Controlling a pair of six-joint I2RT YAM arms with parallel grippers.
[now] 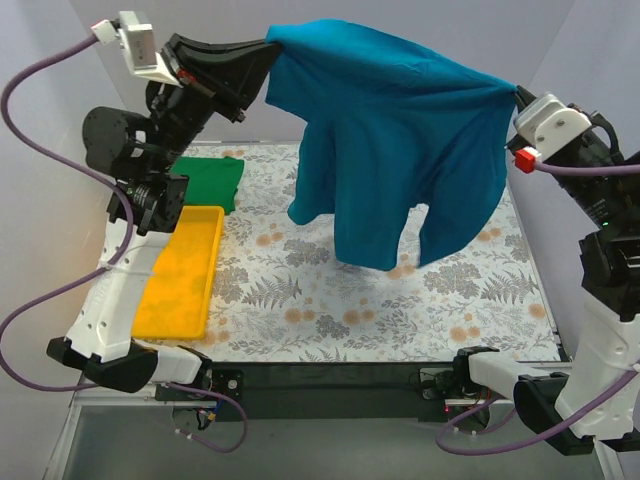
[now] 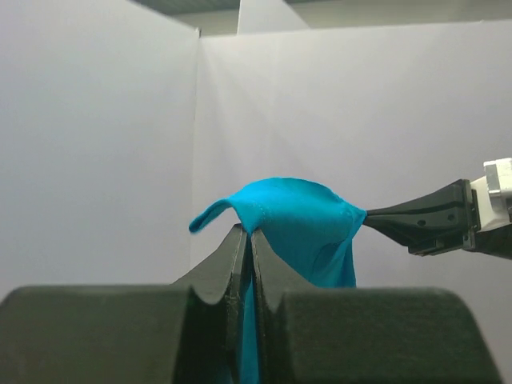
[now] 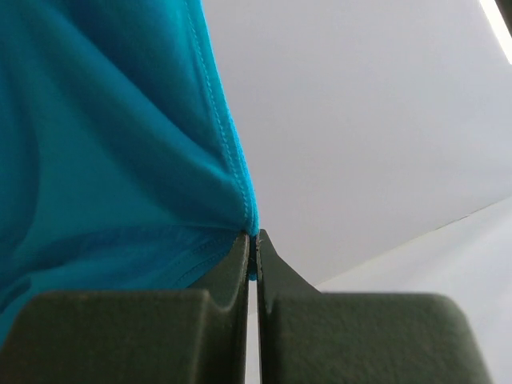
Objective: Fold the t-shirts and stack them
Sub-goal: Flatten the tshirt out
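The teal-blue t-shirt (image 1: 400, 140) hangs in the air above the table, stretched between both arms, its lower folds dangling over the patterned cloth. My left gripper (image 1: 272, 48) is shut on its upper left edge; the left wrist view shows cloth (image 2: 292, 220) pinched between the jaws at my left gripper (image 2: 250, 232). My right gripper (image 1: 514, 95) is shut on the shirt's upper right edge, with the hem (image 3: 120, 160) caught at my right gripper (image 3: 253, 234). The bright green t-shirt (image 1: 210, 178) lies folded at the table's back left.
A yellow plastic tray (image 1: 185, 270) lies along the left side of the floral tablecloth (image 1: 330, 310), just in front of the green shirt. White walls close in the back and both sides. The right gripper's fingers (image 2: 424, 218) show in the left wrist view.
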